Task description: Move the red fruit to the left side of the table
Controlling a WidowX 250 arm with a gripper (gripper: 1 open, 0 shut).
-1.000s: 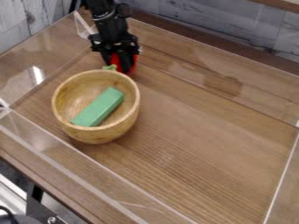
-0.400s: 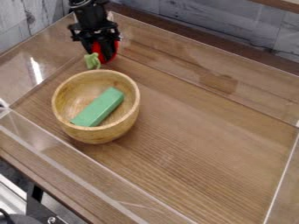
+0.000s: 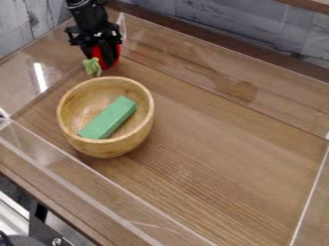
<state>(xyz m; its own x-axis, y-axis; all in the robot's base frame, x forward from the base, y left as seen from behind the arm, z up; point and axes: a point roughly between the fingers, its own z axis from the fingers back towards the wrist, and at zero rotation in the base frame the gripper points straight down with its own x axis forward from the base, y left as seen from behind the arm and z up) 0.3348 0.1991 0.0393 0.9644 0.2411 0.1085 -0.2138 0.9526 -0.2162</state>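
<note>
The red fruit (image 3: 103,59) is a small bright-red toy with a light-green leafy stem poking out to its lower left. It hangs at the far left of the brown wood-grain table (image 3: 232,144), just beyond the bowl. My gripper (image 3: 99,53) comes down on it from above, black fingers shut on the fruit, which shows red between them. I cannot tell whether the fruit touches the tabletop.
A round light-wood bowl (image 3: 75,134) stands on the left half of the table with a green rectangular block (image 3: 110,116) lying in it. Clear acrylic walls (image 3: 33,58) edge the table on all sides; the left wall is close to the gripper.
My gripper has carried the red fruit to the left along the far side of the table, from behind the bowl's right rim to behind its left part. The bowl and block stayed put.
</note>
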